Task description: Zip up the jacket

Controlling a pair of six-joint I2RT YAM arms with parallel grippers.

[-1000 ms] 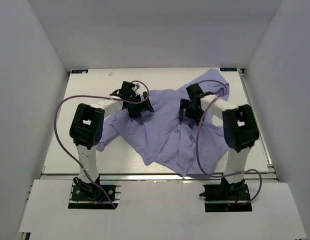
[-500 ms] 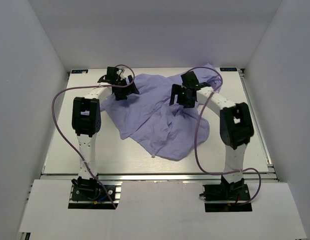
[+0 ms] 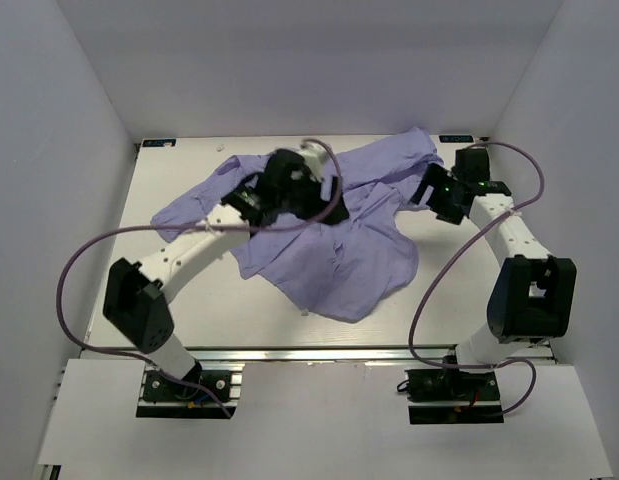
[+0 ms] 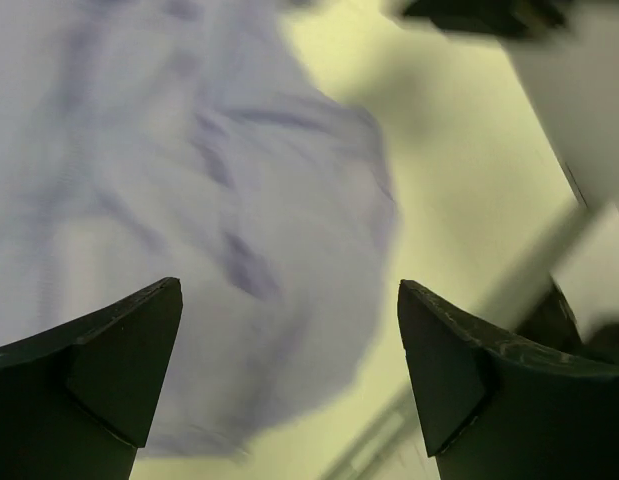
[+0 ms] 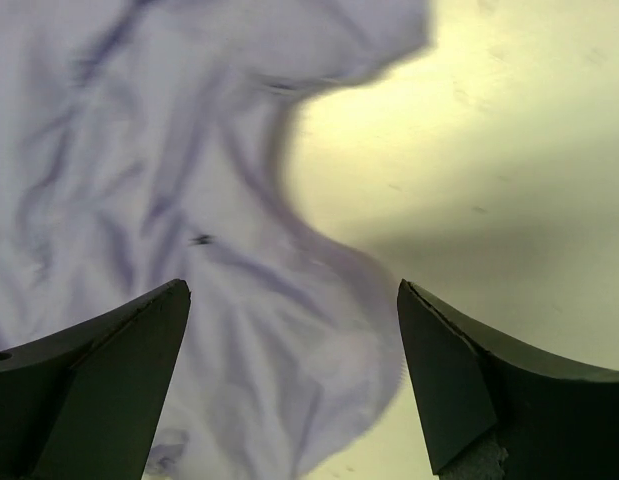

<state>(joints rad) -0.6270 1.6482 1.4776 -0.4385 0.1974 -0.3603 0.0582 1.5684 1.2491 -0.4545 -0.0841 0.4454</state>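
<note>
Your left gripper (image 4: 287, 300) hangs with its jaws spread wide and nothing between them. Below it, in the blurred left wrist view, you see the jacket (image 4: 139, 200) filling the left side, its rounded edge ending beneath the gap, with bare table (image 4: 459, 180) to the right.

Your right gripper (image 5: 294, 300) is also parted and empty. Under it the wrinkled lavender fabric covers the left and lower middle of the right wrist view, and its edge curves away to leave bare table at the upper right.

From the top camera, your left gripper sits over the far middle of the jacket, the arm reaching diagonally across the table from its base. Your right gripper sits at the jacket's right edge, near the far right corner. The jacket lies crumpled and unfolded across most of the table's depth, one sleeve trailing toward the far left, another part bunched toward the far right, and the lowest fold reaching close to the front edge.
</note>
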